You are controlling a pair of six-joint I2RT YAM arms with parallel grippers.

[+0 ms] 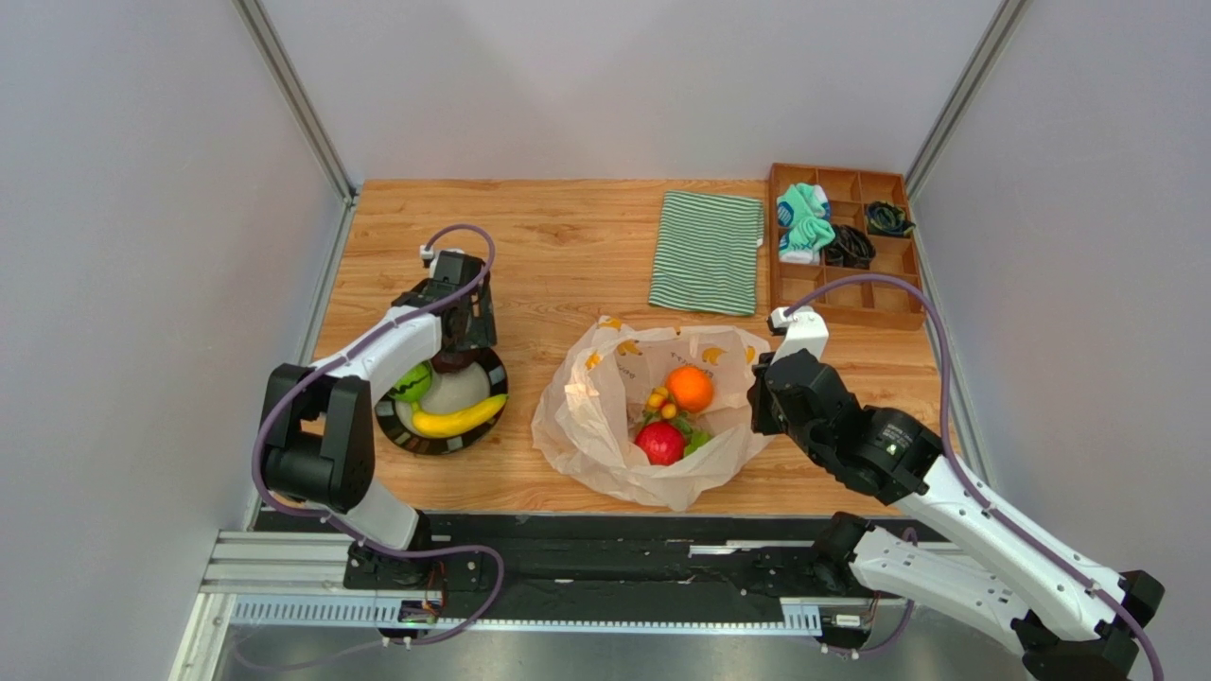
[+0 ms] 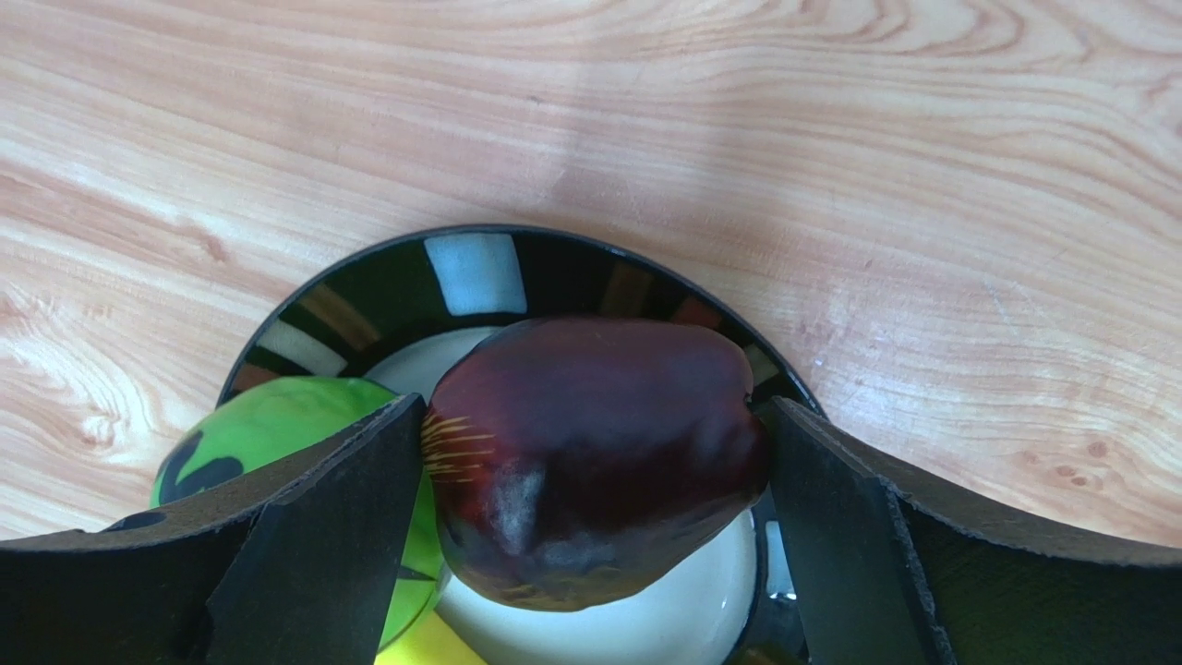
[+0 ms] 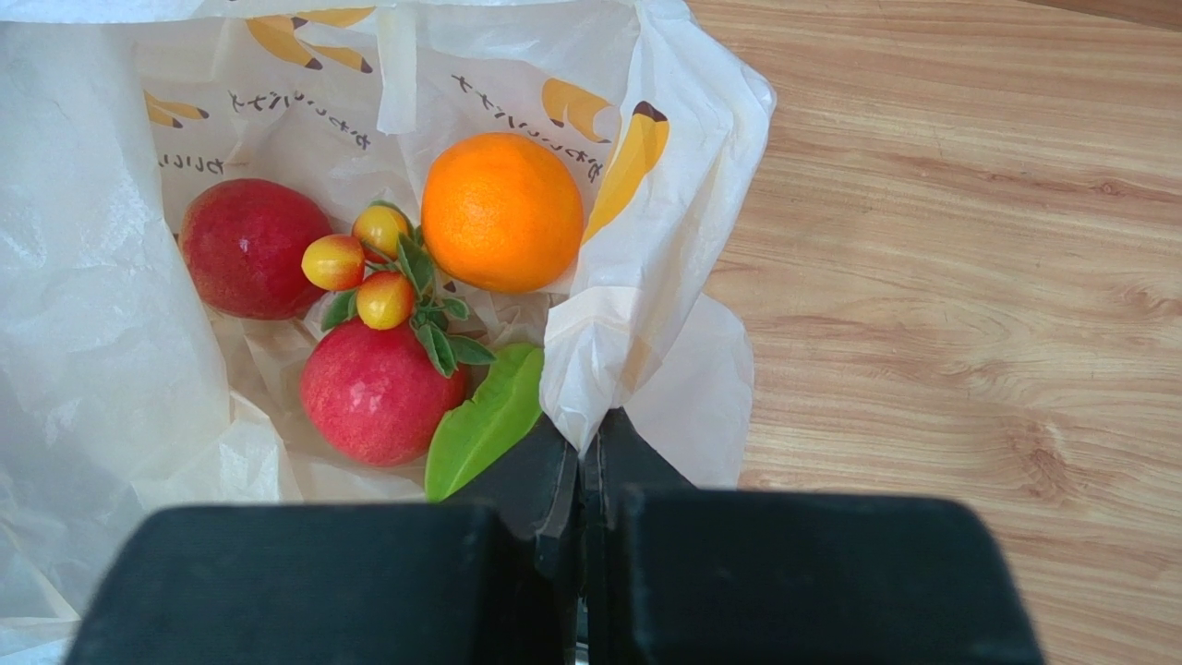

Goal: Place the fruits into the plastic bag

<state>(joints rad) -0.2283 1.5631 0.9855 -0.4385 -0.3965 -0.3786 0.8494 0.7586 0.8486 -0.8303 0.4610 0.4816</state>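
The plastic bag [image 1: 597, 412] lies open at mid-table, printed with bananas. Inside it are an orange [image 1: 690, 386], a red apple [image 1: 658, 443], a second red fruit [image 3: 250, 247], a sprig of small yellow berries [image 3: 364, 263] and a green leaf piece [image 3: 486, 416]. My right gripper [image 1: 763, 390] is shut on the bag's right rim [image 3: 611, 347]. My left gripper [image 1: 458, 341] is over a black striped bowl [image 1: 491, 386], closing on a dark red apple-like fruit [image 2: 597, 457] just above the bowl's white inside. A yellow banana [image 1: 458, 419] and a green round fruit [image 1: 412, 380] lie in the bowl.
A green-and-white striped folded cloth [image 1: 707, 251] lies at the back. A wooden compartment tray [image 1: 870, 301] with small items stands at the back right. Grey walls close in the table on the left and right.
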